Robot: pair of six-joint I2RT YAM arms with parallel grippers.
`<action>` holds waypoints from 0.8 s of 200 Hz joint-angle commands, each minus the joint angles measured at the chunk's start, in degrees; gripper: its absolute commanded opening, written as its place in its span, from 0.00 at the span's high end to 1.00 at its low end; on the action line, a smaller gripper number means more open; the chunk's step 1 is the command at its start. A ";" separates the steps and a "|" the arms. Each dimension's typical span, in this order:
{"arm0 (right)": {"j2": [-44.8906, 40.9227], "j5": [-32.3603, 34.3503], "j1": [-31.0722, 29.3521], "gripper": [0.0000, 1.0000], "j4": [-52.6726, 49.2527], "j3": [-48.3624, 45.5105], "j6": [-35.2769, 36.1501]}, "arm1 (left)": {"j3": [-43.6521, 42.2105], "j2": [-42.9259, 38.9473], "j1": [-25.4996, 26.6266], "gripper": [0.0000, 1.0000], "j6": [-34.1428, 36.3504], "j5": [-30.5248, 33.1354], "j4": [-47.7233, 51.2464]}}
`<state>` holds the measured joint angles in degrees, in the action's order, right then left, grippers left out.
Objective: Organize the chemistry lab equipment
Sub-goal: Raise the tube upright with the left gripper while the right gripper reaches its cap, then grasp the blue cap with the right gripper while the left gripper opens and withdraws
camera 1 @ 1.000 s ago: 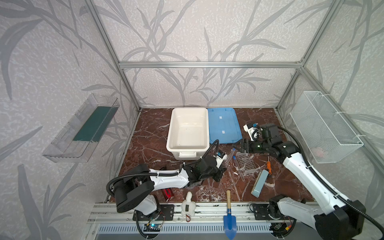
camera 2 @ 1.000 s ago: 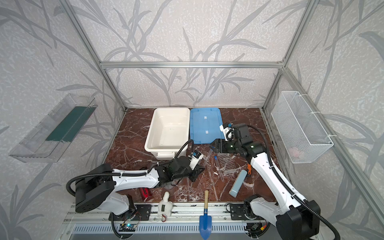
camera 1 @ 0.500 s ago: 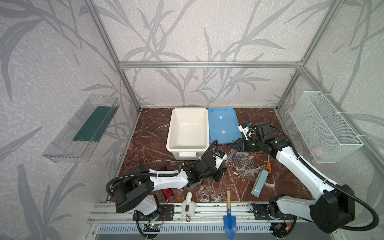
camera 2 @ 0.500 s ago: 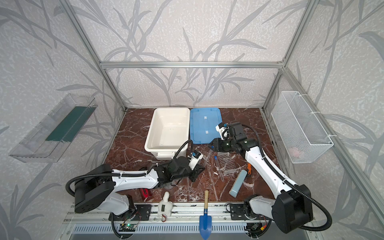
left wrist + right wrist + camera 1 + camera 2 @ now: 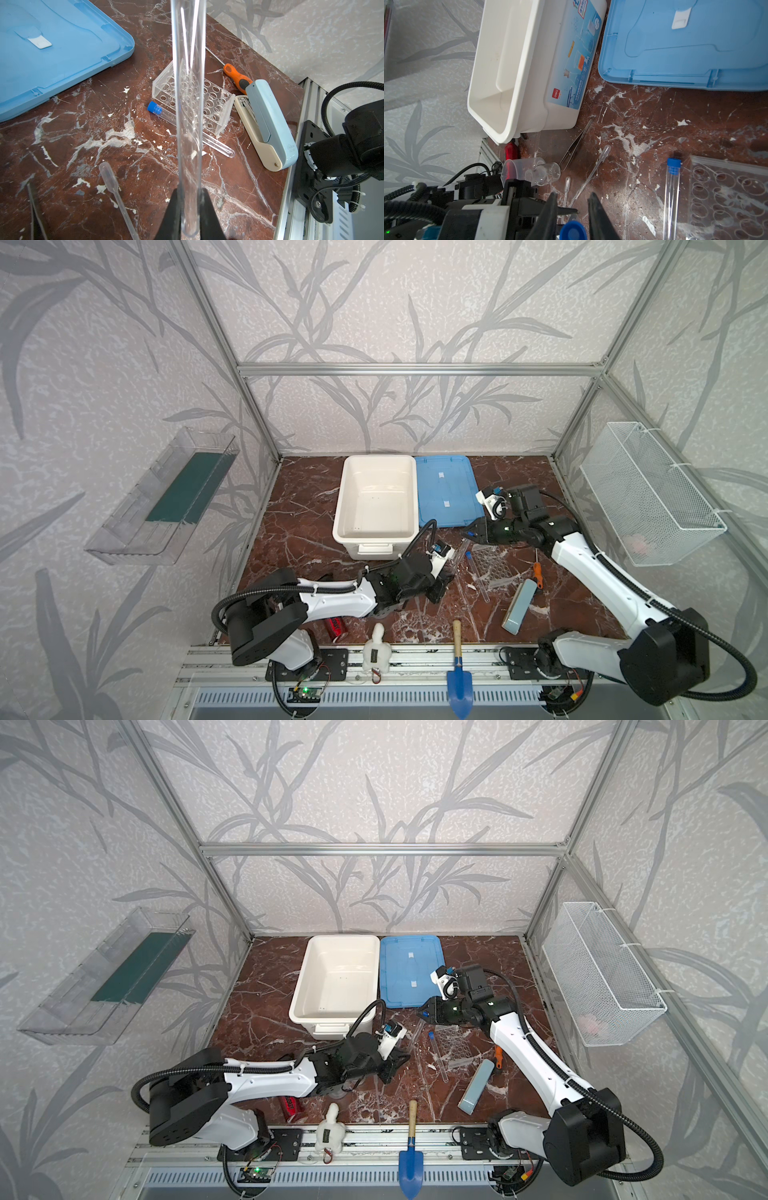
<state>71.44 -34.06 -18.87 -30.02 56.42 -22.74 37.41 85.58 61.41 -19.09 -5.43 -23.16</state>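
Step in hand: as I read it, one capped tube (image 5: 188,104) is being handled by both arms. It is either a pass from arm to arm or work on its blue cap (image 5: 573,230).
Left pincer (image 5: 190,194): clamped on the tube's rounded closed end, so the tube juts out clear of the worktop (image 5: 93,149).
Right pincer (image 5: 572,195): jaws stand close on either side of the blue cap. I cannot tell whether they pinch it.
Next move: probably a square, gentle grip on the cap before the left lets go. The wall is smooth and slick, so it will likely slip or roll.
Rack (image 5: 216,104): clear and hard-edged, with rows of round holes. It sits on the worktop with nothing in it.
Second tube (image 5: 218,145): lies flat just beside the rack.
Beaker (image 5: 519,168) and small bottle (image 5: 548,172): clear, lying on their sides together.
White bin (image 5: 374,543): smooth plastic, nothing visible in it. Its blue lid (image 5: 444,489) lies alongside.
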 commanded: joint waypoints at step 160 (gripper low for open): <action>-1.31 -2.45 -0.11 0.84 1.81 -2.64 -1.52 | 2.67 1.30 0.68 0.11 -0.78 0.59 -1.83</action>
<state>71.42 -35.88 -18.87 -29.02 54.24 -24.21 38.54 85.97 61.84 -19.27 -5.02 -22.81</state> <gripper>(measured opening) 0.173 0.707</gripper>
